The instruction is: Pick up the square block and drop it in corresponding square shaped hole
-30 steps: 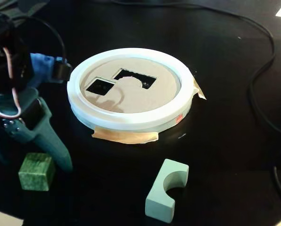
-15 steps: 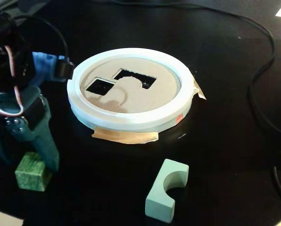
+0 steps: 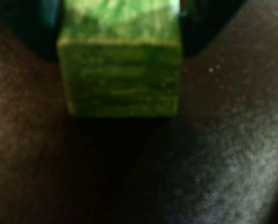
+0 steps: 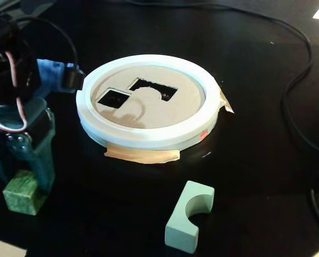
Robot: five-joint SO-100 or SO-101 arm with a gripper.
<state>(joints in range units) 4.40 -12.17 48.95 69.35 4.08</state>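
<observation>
- Fixed view shows the teal two-finger pincer (image 4: 21, 179) at the far left, lowered to the black table (image 4: 245, 160), with its fingers on both sides of the small dark green marbled cube (image 4: 17, 196).
- One teal finger (image 4: 40, 160) stands at the right side of the cube; the other side is dark, and I cannot tell for sure if the pincer is clenched on the cube or only around it.
- The cube seems to rest on the table, near the lower left corner of this view, well apart from the round tan board with the white ring rim (image 4: 149, 136).
- The small dark square cut-out (image 4: 113, 98) is in the left part of the board, and the bigger cut-out with a curved notch (image 4: 153, 89) is just beside it, to the right.
- Strips of beige tape (image 4: 143, 155) hold the board at its near edge.
- A pale mint block with a half-round notch (image 4: 187, 217) lies on the table in front of the board.
- A black cable (image 4: 296, 80) runs along the right side.
- Wrist view is blurred: the green cube (image 3: 120, 70) fills the upper middle, with dark finger shapes at its left and right.
</observation>
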